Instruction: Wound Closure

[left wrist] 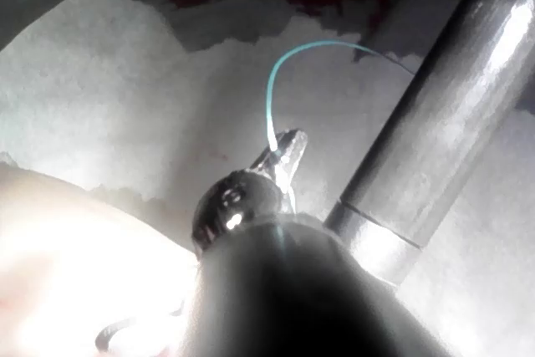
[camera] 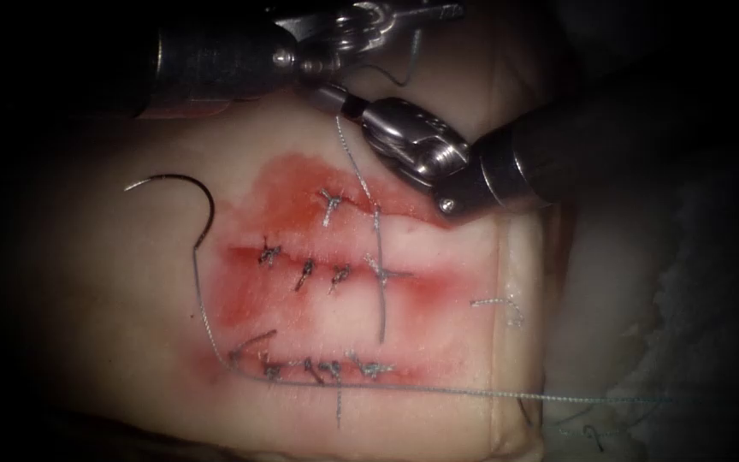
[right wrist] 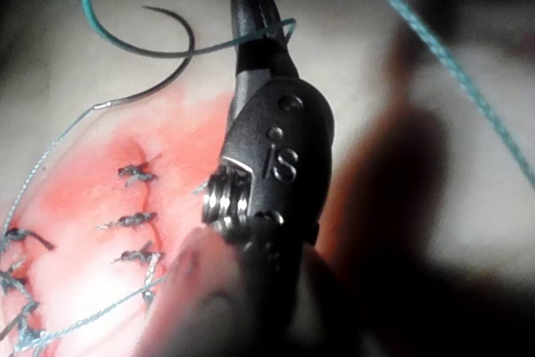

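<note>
The tissue [camera: 130, 282] carries three stitched cuts ringed with red fluid [camera: 284, 184]. The curved needle [camera: 205, 195] lies loose on the surface, left of the cuts, held by neither tool and not in the tissue; it is also in the right wrist view [right wrist: 191, 43]. Its thread [camera: 203, 316] runs down and then right along the lowest cut. My right tool [camera: 338, 96] is above the upper cut, jaws shut on a thread [camera: 357, 167] that rises from a stitch there, seen closely [right wrist: 255, 6]. My left tool [camera: 425, 15] is shut on a short thread [left wrist: 272, 98].
Cut thread ends [camera: 382, 316] stick up from the knots along the three cuts. A loose thread piece [camera: 498, 304] lies at the tissue's right edge. The right shaft [left wrist: 435, 123] crosses close beside the left jaws. White padding [camera: 694, 325] surrounds the tissue.
</note>
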Tool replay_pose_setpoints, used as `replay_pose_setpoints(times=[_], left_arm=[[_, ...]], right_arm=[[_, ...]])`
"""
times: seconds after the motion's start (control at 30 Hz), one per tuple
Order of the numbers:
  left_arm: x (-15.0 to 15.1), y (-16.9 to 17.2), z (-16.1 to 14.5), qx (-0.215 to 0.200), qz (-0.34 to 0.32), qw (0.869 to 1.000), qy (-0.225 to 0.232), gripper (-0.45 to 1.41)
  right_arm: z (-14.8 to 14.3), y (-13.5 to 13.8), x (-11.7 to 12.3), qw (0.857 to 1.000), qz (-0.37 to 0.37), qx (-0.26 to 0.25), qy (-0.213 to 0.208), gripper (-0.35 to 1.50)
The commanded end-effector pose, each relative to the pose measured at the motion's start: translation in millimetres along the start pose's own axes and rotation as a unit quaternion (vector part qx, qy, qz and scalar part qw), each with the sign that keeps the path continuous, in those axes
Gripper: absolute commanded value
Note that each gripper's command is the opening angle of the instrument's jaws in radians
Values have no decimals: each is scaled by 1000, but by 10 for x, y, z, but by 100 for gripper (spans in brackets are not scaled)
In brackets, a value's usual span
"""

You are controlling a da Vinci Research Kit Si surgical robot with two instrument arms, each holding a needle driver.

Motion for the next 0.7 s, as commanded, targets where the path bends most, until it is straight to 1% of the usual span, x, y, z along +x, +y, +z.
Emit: replay_pose_setpoints(times=[0.03,0.17,0.2,0.23,0.27,0.4,0.43,0.53,0.6,0.63,0.7], left_arm=[[1,2,0,4,-7,1000,2,-45],[32,8,-34,6,-20,1000,11,-45],[43,13,-45,-3,-20,1000,18,-45],[49,21,-53,-6,-25,999,26,-45],[51,28,-58,-12,-23,999,29,-45],[46,44,-70,-26,-24,999,34,-45],[43,51,-75,-36,-20,999,30,-45],[40,70,-85,-60,-7,998,23,-45],[40,76,-87,-67,-6,998,22,-45],[40,92,-90,-85,-6,996,21,-45],[42,100,-91,-91,-9,996,21,-45]], right_arm=[[7,-3,2,1000,2,2,-5,-23],[7,-3,1,1000,9,1,-15,-21],[7,-2,1,1000,12,-2,-20,-20],[6,-2,0,999,13,-7,-30,-10],[5,-2,-4,999,15,-14,-41,2],[-1,-2,-15,998,25,-21,-52,10],[-4,-3,-22,997,37,-24,-57,10],[-9,-5,-26,995,48,-38,-77,10],[-12,-5,-26,995,48,-45,-77,10],[-18,-3,-26,994,51,-61,-70,10],[-22,1,-25,994,54,-66,-66,10]])
